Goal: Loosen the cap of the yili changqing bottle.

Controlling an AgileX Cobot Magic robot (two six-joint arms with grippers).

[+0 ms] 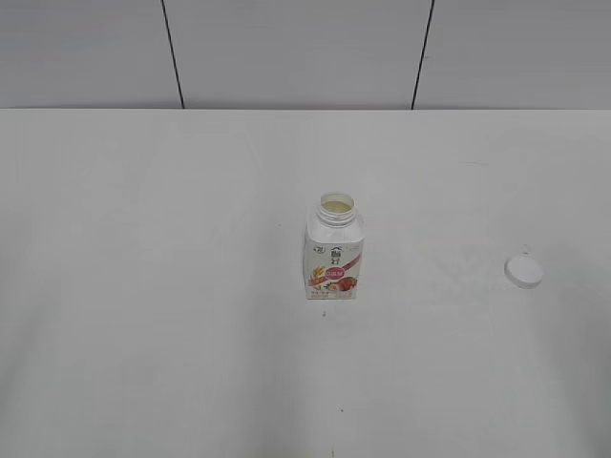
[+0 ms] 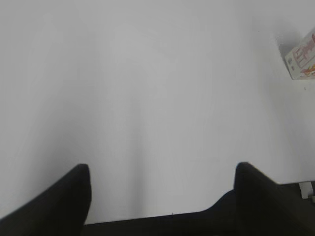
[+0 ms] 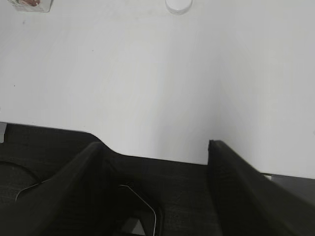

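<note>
Neither of my arms shows in the exterior view, and my wrist cameras catch only cut-off scraps: a corner of the label at the right edge on the left side, the bottle's base and half the cap at the top edge on the right. One small squat white plastic bottle with a pink-red fruit label [image 1: 334,248] stands upright mid-table, neck uncovered. One small round white plastic screw cap [image 1: 523,271] lies flat on the white table [image 1: 143,286], well apart to its right. My left gripper [image 2: 162,196] and right gripper [image 3: 155,162] both have fingers spread wide, holding and touching nothing
</note>
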